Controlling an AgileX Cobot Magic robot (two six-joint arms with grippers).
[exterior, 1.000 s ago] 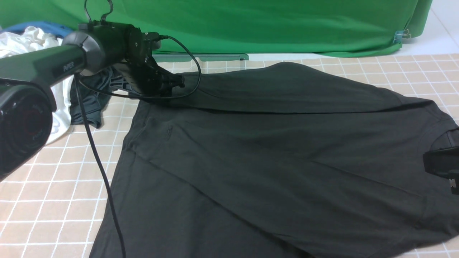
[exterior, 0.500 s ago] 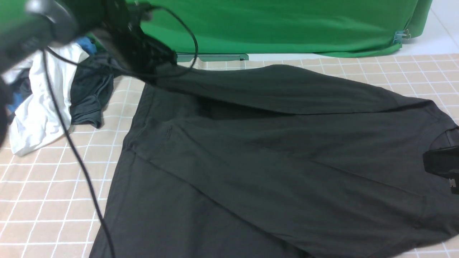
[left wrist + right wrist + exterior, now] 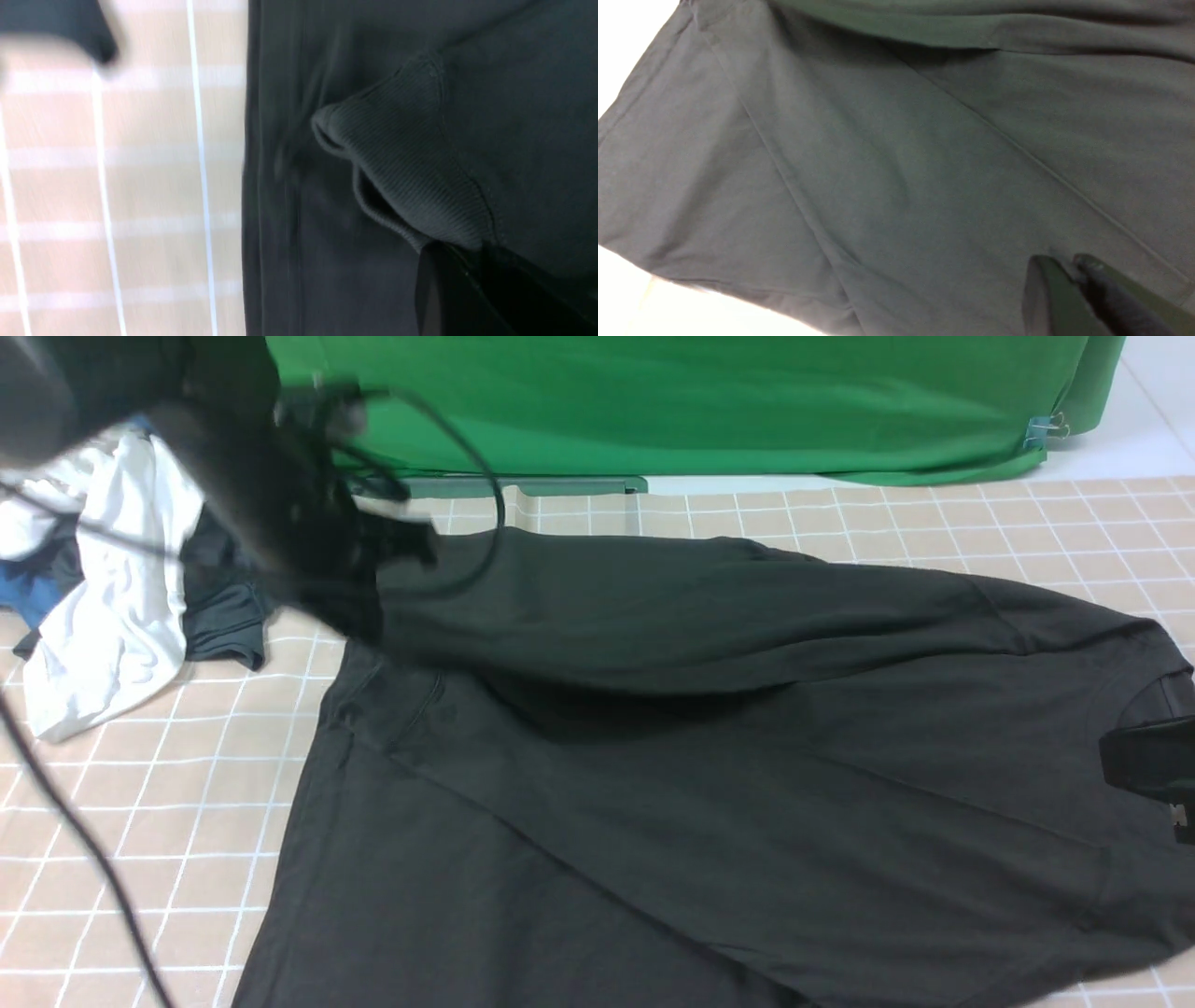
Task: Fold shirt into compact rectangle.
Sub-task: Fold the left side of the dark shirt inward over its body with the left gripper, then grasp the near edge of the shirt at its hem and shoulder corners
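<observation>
Left gripper (image 3: 406,541) clamps the raised shirt (image 3: 700,784) edge; right gripper (image 3: 1062,263) rests near the collar, jaw state indeterminable.

left of the shirt (image 3: 709,784) the checked cloth (image 3: 187,821) lies bare on the near side, though a black cable (image 3: 93,863) trails across it. farther back on that side a clothes pile (image 3: 103,616) sits just beside the shirt's edge. behind the shirt a strip of bare checks runs to the green backdrop (image 3: 700,401), wider toward the right — while the blurred left gripper (image 3: 401,546) pinches a raised fold over its far left corner, and the right gripper (image 3: 1116,761) occupies the collar end.
</observation>
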